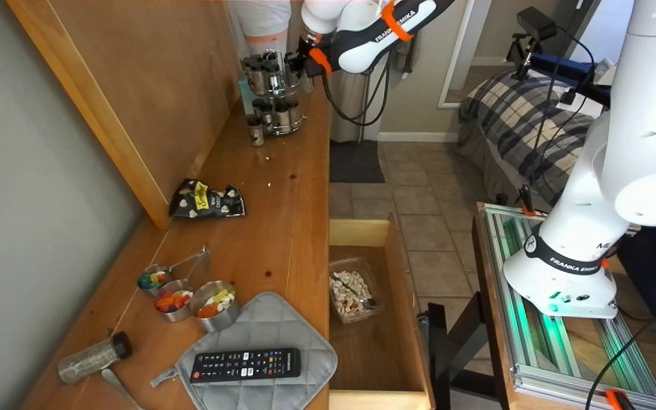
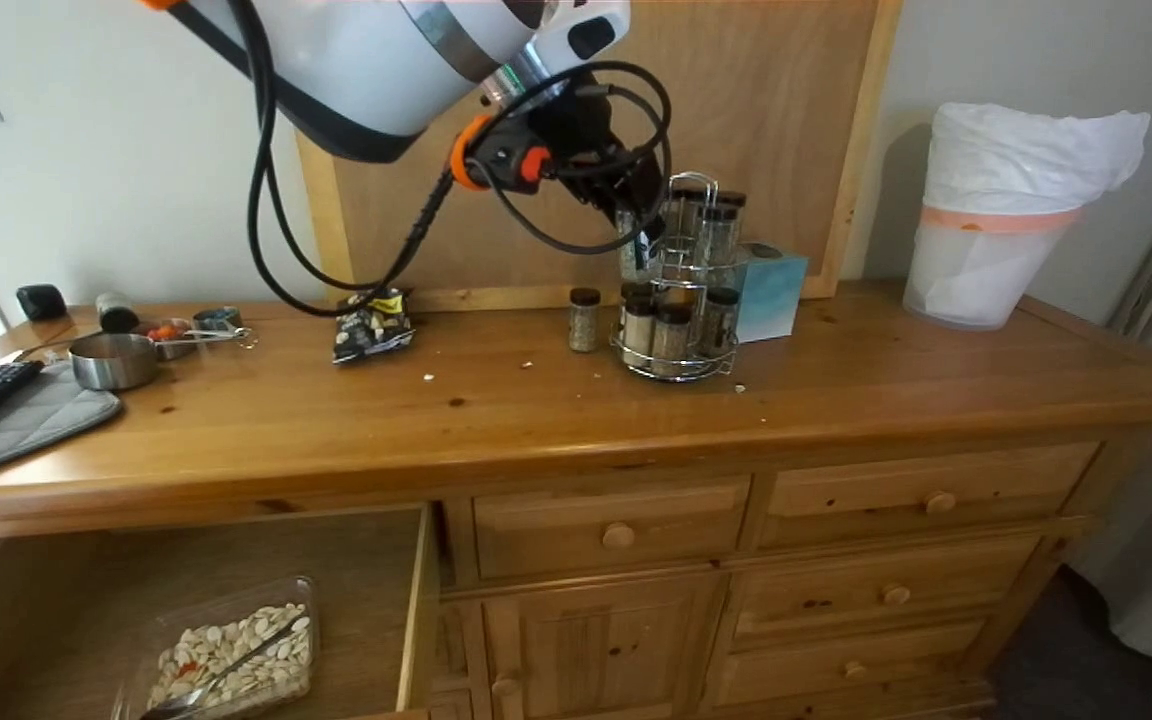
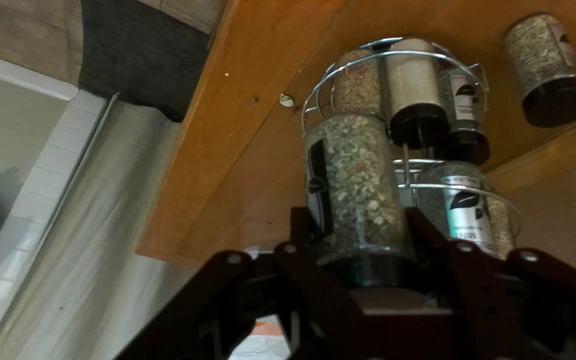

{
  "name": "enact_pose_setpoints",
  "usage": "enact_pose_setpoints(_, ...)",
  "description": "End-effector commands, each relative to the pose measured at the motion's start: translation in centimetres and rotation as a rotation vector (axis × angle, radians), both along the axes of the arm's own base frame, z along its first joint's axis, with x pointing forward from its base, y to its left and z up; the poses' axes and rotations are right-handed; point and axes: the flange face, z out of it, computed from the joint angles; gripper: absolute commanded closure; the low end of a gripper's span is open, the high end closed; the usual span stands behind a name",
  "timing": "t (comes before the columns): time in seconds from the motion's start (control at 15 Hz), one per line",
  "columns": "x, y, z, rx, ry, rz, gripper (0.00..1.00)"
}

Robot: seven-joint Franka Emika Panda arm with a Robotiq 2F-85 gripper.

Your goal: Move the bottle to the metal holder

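Observation:
My gripper [image 3: 356, 220] is shut on a clear spice bottle [image 3: 358, 175] with a black cap and greenish flakes inside. In an exterior view the held bottle [image 2: 633, 255] is close beside the upper tier of the metal holder [image 2: 676, 372], a two-tier wire spice rack. The holder also shows in an exterior view [image 1: 285, 131] and in the wrist view [image 3: 388, 54]. Several capped bottles stand in both tiers. The held bottle hides part of the holder in the wrist view. I cannot tell whether it is inside the upper ring or just outside it.
A loose bottle [image 2: 584, 322] stands beside the holder. A blue tissue box [image 2: 771, 290] is behind it, and a white bin [image 2: 976, 250] stands farther along. A black snack bag [image 1: 207, 199], measuring cups [image 1: 214, 307], a lying bottle [image 1: 91, 357] and an open drawer [image 1: 402, 319] are also there.

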Motion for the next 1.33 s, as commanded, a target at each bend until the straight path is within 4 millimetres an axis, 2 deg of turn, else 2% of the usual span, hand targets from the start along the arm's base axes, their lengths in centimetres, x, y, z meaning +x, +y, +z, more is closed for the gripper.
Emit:
enact_pose_setpoints(0.0,1.1,-2.3,1.0,-0.003,-0.031,0.007,0.76)
enact_pose_setpoints(0.33,2.7,-3.3,2.7,0.024,-0.084,0.046,0.76)
enact_pose_setpoints(0.53,3.4,-3.8,3.1,0.060,-0.102,0.059,0.76)
enact_pose_setpoints(1.27,5.6,-6.0,1.2,0.109,-0.137,0.067,0.76)
